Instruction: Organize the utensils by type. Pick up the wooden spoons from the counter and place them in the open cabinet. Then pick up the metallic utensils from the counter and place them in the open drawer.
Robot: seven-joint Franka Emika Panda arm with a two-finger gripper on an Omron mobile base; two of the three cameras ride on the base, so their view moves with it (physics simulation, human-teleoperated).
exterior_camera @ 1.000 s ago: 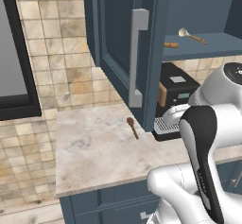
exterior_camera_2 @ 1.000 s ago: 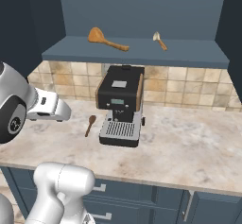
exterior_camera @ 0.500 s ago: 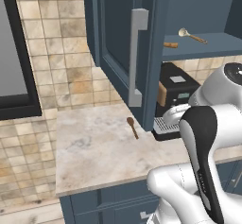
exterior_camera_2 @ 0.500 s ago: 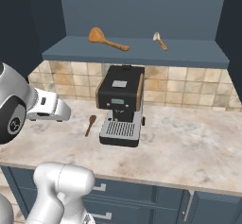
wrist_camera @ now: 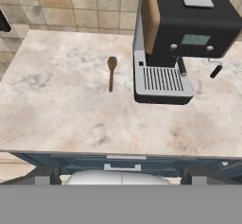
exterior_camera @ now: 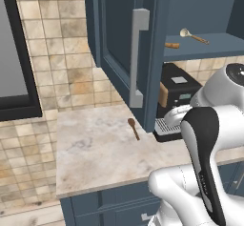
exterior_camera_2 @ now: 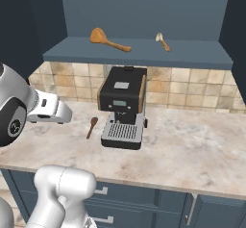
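The large orange wooden spoon [exterior_camera_2: 108,40] and the small cream-bowled spoon [exterior_camera_2: 162,41] lie on the shelf of the open cabinet [exterior_camera_2: 134,55]. In the left base view the cream-bowled spoon [exterior_camera: 190,35] shows on the same shelf. The short dark reddish-brown spoon [exterior_camera: 133,128] [exterior_camera_2: 91,126] [wrist_camera: 111,73] lies on the marble counter [wrist_camera: 61,109], just left of the coffee machine. My gripper [wrist_camera: 122,176] hangs open above the counter's front edge, well short of that spoon, with nothing between its fingers. The silver metal spoon and the open drawer are out of view.
A black coffee machine [exterior_camera_2: 122,107] [wrist_camera: 189,29] stands on the counter under the cabinet. The cabinet door [exterior_camera: 119,39] with its grey bar handle [exterior_camera: 138,58] swings out over the counter. Drawer fronts [exterior_camera_2: 125,203] run below the counter edge. A dark window frame [exterior_camera: 14,101] is at the left.
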